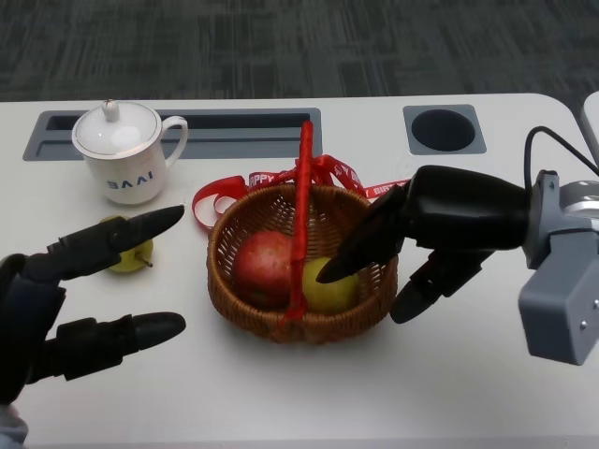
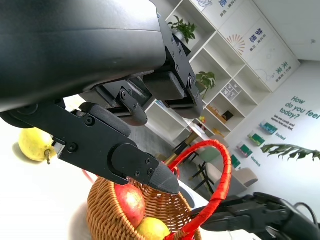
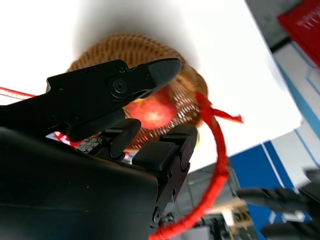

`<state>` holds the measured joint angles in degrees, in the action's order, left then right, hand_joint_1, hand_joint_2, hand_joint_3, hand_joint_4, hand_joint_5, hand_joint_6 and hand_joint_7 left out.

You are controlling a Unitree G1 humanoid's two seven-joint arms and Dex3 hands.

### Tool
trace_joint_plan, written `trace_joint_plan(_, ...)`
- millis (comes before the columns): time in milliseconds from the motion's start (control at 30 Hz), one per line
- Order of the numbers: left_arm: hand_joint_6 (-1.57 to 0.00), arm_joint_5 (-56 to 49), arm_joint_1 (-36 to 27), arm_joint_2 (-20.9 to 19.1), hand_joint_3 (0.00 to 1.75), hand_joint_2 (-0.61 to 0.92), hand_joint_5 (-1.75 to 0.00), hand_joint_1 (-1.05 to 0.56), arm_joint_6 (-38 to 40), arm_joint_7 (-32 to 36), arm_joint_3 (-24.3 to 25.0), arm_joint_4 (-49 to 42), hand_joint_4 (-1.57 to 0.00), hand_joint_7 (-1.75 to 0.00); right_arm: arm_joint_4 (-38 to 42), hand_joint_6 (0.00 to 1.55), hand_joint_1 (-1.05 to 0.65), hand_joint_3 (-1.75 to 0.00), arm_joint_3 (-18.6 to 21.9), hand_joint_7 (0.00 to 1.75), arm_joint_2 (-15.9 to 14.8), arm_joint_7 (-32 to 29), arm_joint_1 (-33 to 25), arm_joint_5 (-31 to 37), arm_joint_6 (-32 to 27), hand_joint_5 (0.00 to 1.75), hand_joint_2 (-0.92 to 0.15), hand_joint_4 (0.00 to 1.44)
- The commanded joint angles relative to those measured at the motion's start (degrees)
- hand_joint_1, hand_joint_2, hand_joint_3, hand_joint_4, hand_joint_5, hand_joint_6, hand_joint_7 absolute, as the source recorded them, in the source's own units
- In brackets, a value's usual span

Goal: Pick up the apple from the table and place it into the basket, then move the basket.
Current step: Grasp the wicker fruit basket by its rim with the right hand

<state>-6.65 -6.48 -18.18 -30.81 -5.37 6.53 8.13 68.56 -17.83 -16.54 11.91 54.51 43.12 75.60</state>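
Two fruits sit in the wicker basket (image 1: 245, 295), a red apple (image 1: 264, 267) and a yellow-green one (image 1: 328, 288) beside it, under the upright red handle (image 1: 301, 215). Only my head view shows the white mug (image 1: 120, 153). My left hand (image 1: 84, 290) is empty, fingers apart, by a yellow fruit (image 1: 129, 254); my right hand (image 1: 426, 238), fingers spread, holds nothing over the basket's rim.

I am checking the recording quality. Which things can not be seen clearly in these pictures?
- Yellow fruit in the basket: head view, partly behind the right hand.
- Yellow fruit on the table: partly behind the left hand.
- Ribbon lettering: too small.
- Right wrist view: blurred.
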Motion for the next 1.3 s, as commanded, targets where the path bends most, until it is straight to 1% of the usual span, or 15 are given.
trace_joint_plan(33,-0.74,-0.8,-0.6,0.1,0.00,0.77,-0.03,-0.50,-0.9,0.2,0.3,0.5,-0.78,-0.02,1.0,0.76,-0.71,0.00,-8.2,0.02,-2.7,-14.3,3.9,10.6,-3.8,0.03,-0.84,0.82)
trace_joint_plan(167,-0.74,-1.2,-0.6,0.9,0.00,0.78,-0.02,-0.50,-0.5,0.5,0.3,0.8,-0.78,-0.01,3.1,0.77,-0.71,0.00,-17.0,0.01,-3.1,-26.7,6.1,18.8,-7.3,0.02,-0.83,0.85)
trace_joint_plan(267,-0.74,-1.5,-0.4,1.6,0.00,0.78,-0.02,-0.51,-0.3,0.7,0.3,0.9,-0.78,-0.01,4.6,0.77,-0.70,0.00,-22.6,0.01,-2.8,-32.8,7.5,22.7,-9.5,0.02,-0.83,0.85)
trace_joint_plan(400,-0.75,-2.2,-0.1,2.4,0.00,0.79,-0.01,-0.52,-0.6,1.0,0.3,1.1,-0.79,-0.01,6.0,0.78,-0.68,0.00,-29.3,0.01,-2.3,-38.6,8.8,26.7,-12.2,0.02,-0.81,0.87)
trace_joint_plan(533,-0.76,-1.9,0.6,2.9,0.00,0.79,-0.01,-0.51,-1.3,1.0,0.3,0.8,-0.80,-0.01,7.0,0.80,-0.67,-0.01,-33.7,0.01,-1.1,-40.6,9.7,28.0,-13.5,0.02,-0.82,0.89)
trace_joint_plan(633,-0.76,-1.8,0.9,3.6,0.00,0.79,-0.01,-0.51,-1.0,1.0,0.2,1.0,-0.80,-0.01,7.4,0.80,-0.67,-0.01,-36.1,0.01,0.0,-41.3,10.2,28.0,-14.1,0.02,-0.84,0.90)
trace_joint_plan(767,-0.76,-2.0,1.4,4.6,0.00,0.80,-0.01,-0.51,-1.6,1.4,0.1,0.6,-0.81,-0.01,7.3,0.81,-0.69,-0.02,-39.1,0.01,1.8,-44.1,10.6,28.8,-14.9,0.02,-0.87,0.92)
trace_joint_plan(933,-0.76,-2.6,1.5,5.5,0.01,0.81,-0.01,-0.52,-3.5,2.4,0.4,-0.3,-0.81,0.00,7.0,0.82,-0.68,-0.05,-41.8,0.01,5.0,-47.0,11.3,28.9,-14.8,0.01,-0.92,0.92)
trace_joint_plan(1067,-0.76,-3.5,1.4,6.0,0.01,0.83,-0.01,-0.52,-4.3,3.3,0.6,-0.4,-0.82,0.00,7.1,0.81,-0.62,-0.03,-42.2,0.00,7.3,-47.5,11.7,28.2,-15.5,0.01,-0.92,0.92)
trace_joint_plan(1133,-0.76,-4.0,1.6,6.2,0.01,0.83,-0.01,-0.53,-4.7,3.8,0.6,-0.6,-0.82,0.00,7.3,0.82,-0.57,-0.03,-42.1,0.01,8.1,-47.5,11.8,28.0,-16.5,0.02,-0.92,0.94)
trace_joint_plan(1233,-0.76,-4.7,1.7,6.6,0.01,0.84,-0.01,-0.53,-5.3,4.7,0.7,-0.6,-0.83,0.00,7.8,0.87,-0.47,-0.09,-41.6,0.02,8.9,-46.7,11.8,27.3,-17.7,0.04,-0.92,1.01)
trace_joint_plan(1300,-0.77,-4.7,1.4,6.9,0.01,0.84,-0.02,-0.53,-5.6,5.2,0.8,-0.3,-0.85,-0.01,8.4,0.89,-0.41,-0.15,-40.5,0.03,9.0,-44.9,11.6,25.9,-18.2,0.05,-0.92,1.05)
